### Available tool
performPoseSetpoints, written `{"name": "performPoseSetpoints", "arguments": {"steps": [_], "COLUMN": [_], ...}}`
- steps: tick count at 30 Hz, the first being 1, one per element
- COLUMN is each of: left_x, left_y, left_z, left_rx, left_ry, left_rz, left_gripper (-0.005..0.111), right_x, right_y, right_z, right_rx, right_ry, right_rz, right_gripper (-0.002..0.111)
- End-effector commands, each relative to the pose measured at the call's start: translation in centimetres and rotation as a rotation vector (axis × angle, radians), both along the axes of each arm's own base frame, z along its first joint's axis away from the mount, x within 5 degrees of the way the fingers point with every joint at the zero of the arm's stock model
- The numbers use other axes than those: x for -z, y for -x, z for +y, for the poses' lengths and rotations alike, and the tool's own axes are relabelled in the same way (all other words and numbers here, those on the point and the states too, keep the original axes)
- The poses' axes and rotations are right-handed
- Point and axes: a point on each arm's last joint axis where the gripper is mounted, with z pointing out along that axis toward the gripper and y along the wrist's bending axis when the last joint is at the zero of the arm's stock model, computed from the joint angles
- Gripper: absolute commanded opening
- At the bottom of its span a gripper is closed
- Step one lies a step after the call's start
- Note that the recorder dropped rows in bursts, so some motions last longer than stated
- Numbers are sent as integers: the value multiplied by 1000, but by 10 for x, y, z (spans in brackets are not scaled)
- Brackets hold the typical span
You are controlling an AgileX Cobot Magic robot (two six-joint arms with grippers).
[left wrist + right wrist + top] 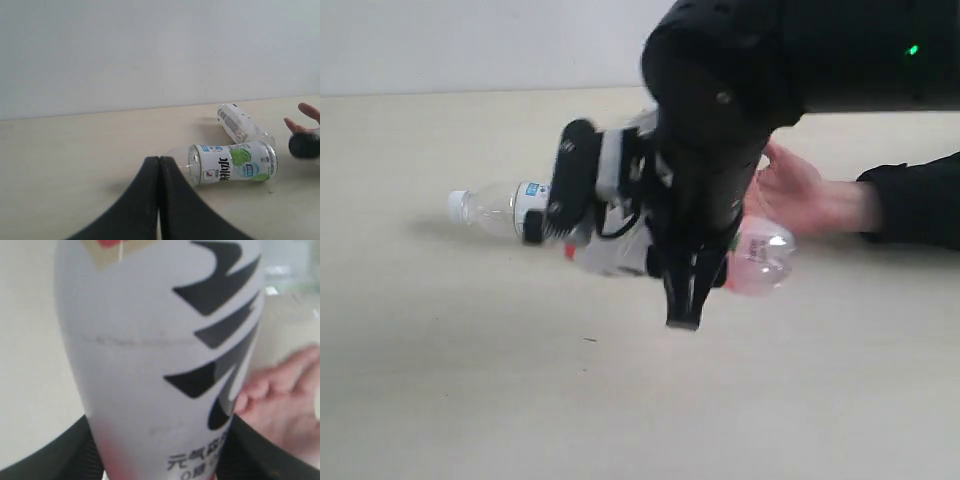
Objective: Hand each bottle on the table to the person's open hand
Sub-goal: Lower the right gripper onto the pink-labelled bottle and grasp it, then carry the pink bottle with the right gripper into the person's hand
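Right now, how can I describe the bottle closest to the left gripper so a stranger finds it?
On the beige table, two bottles lie on their sides just beyond the shut left gripper. It is the nearer bottle; its label shows green fruit, while the farther bottle shows a white label with small print.

Glossy black right arm (720, 120) at upper right, 1 green light (912, 49), white wrist segment (615, 160), looped black cable (612, 226), pale pink hand (800, 190), black sleeve (915, 200), matte black tapered left fingers (180, 205) at lower centre.
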Motion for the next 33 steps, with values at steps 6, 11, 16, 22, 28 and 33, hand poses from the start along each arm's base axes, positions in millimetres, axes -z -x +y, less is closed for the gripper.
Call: {"name": "performPoseSetpoints", "arguments": {"steps": [6, 11, 16, 22, 28, 33], "left_x": [0, 0, 0, 0, 0, 0], "left_y": [0, 0, 0, 0, 0, 0], "left_z": [0, 0, 0, 0, 0, 0], "left_rx": [-1, -1, -1, -1, -1, -1], "left_ry": [10, 10, 10, 10, 10, 10], "left_rz": [-6, -6, -6, -6, -6, -6], "left_gripper": [0, 0, 0, 0, 0, 0], "right_x": [-11, -14, 0, 20, 33, 40], "right_y": [-87, -120, -142, -153, -155, -160], "right_z": [-106, -109, -101, -94, -92, -91], "right_rx": [773, 857, 888, 923, 941, 963], "right_ry": [-192, -269, -245, -197, -178, -196], "right_rz": [109, 177, 210, 290, 315, 290], "right_gripper": [0, 0, 0, 0, 0, 12]}}
